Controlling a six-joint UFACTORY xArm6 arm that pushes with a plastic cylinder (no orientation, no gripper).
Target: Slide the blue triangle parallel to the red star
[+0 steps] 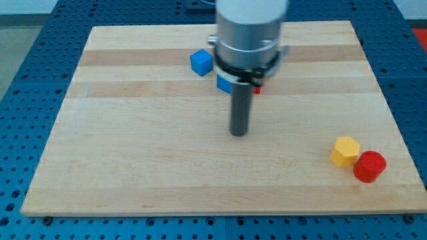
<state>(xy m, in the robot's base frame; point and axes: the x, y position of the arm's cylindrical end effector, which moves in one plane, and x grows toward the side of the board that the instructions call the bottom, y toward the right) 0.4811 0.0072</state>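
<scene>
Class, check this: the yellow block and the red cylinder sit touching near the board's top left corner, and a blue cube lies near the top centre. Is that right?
Not quite. The yellow block and red cylinder do touch, but near the board's bottom right corner, as the camera view shows. The blue cube is near the top centre.

From my remote seat I see a pale wooden board (133, 167) made of joined lengthwise strips, its grain running from the view's left to the view's right. It lies on a blue table (27, 80) whose surface is covered with a regular grid of small holes. That blue surface shows on all sides of the board. The light is even and soft, with only faint shadows. At the view's top corners, a strip of paler surface shows behind the table.
</scene>
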